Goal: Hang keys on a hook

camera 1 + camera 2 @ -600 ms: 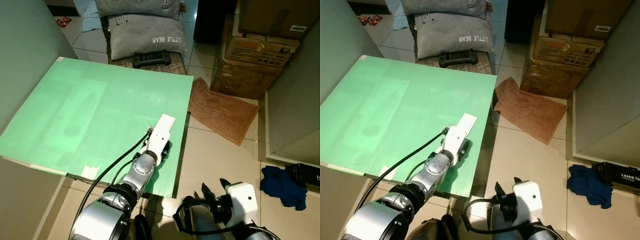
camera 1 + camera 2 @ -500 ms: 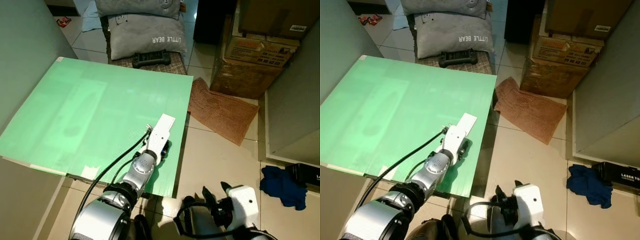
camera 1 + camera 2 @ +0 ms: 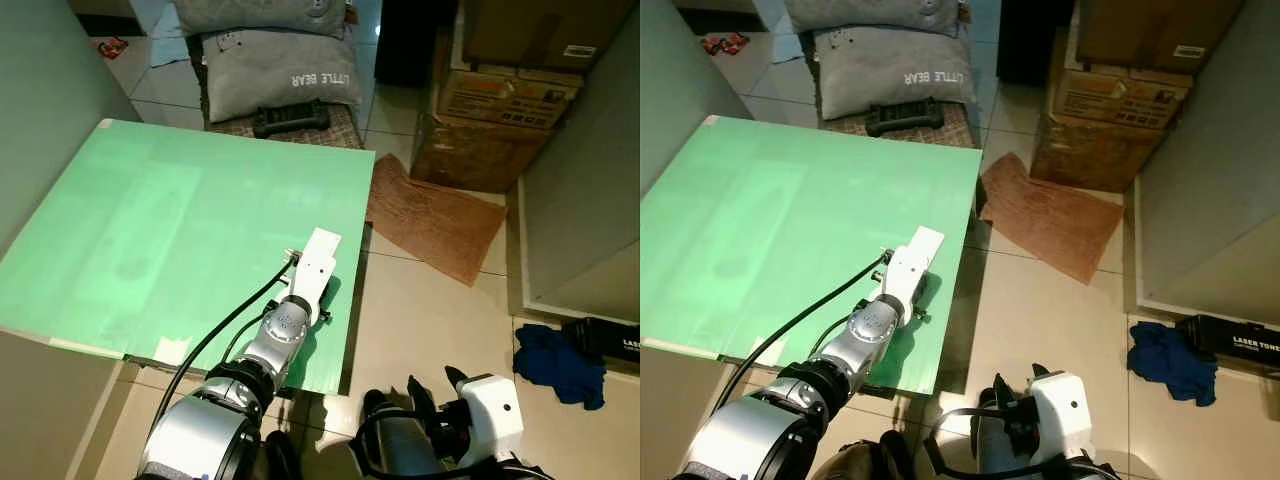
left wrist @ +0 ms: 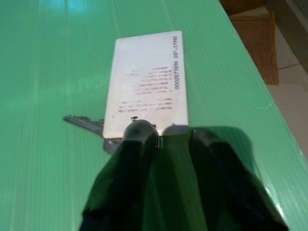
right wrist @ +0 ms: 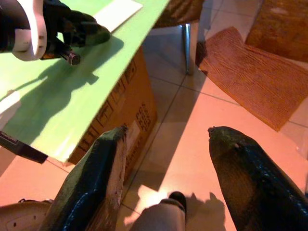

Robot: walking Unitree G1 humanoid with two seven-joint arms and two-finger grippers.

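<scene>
Near the green board's [image 3: 180, 220] edge, card [image 4: 147, 82] w/ key [image 4: 84, 123] is at left gripper's open fingertips; no hold yet. Right gripper [image 5: 166, 144] spread, idle.

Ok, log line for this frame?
left pincer: open, at key card | place: green table | right pincer: open, idle | hook: unseen

A green corrugated counter [image 3: 180, 220] takes up the left half of the frame, with a grey wall [image 3: 40, 90] at its upper left. Pale floor tiles [image 3: 420, 310] spread to the right. Grey pillows [image 3: 275, 70] lie at top centre, cardboard boxes [image 3: 495, 110] at upper right, a brown mat [image 3: 440, 215] below them. A blue cloth [image 3: 550, 350], perhaps a rag, lies at lower right.
</scene>
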